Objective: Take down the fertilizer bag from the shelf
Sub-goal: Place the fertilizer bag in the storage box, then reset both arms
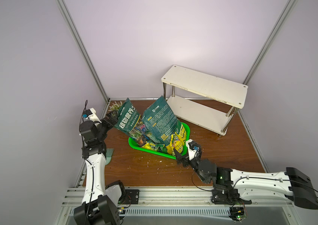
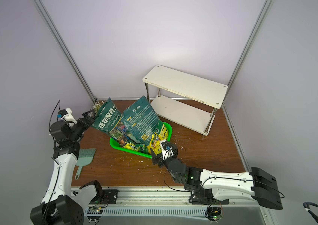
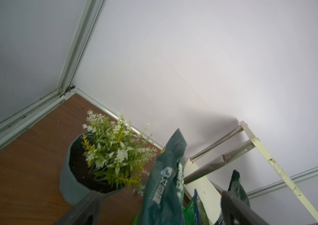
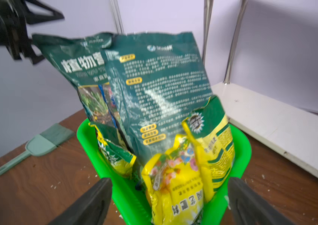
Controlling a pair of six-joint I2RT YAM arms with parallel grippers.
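The shelf (image 1: 204,85) (image 2: 185,83) stands at the back right with both cream boards bare. Fertilizer bags stand in a green basket (image 1: 150,153) (image 2: 129,152): two tall dark green ones (image 1: 128,118) (image 1: 160,120) and smaller yellow ones (image 1: 177,144) (image 4: 177,185). My left gripper (image 1: 111,116) (image 3: 160,194) is open, with the top edge of the left tall green bag (image 3: 166,175) between its fingers but apart from both. Open too, my right gripper (image 1: 181,157) (image 4: 168,182) straddles the basket's near corner and a yellow bag, gripping neither.
A potted plant (image 3: 103,155) (image 1: 114,107) sits in the back left corner behind the left gripper. A teal hand brush (image 2: 85,157) (image 4: 37,144) lies on the wooden table by the left arm. White crumbs are scattered on the wood. Walls close three sides.
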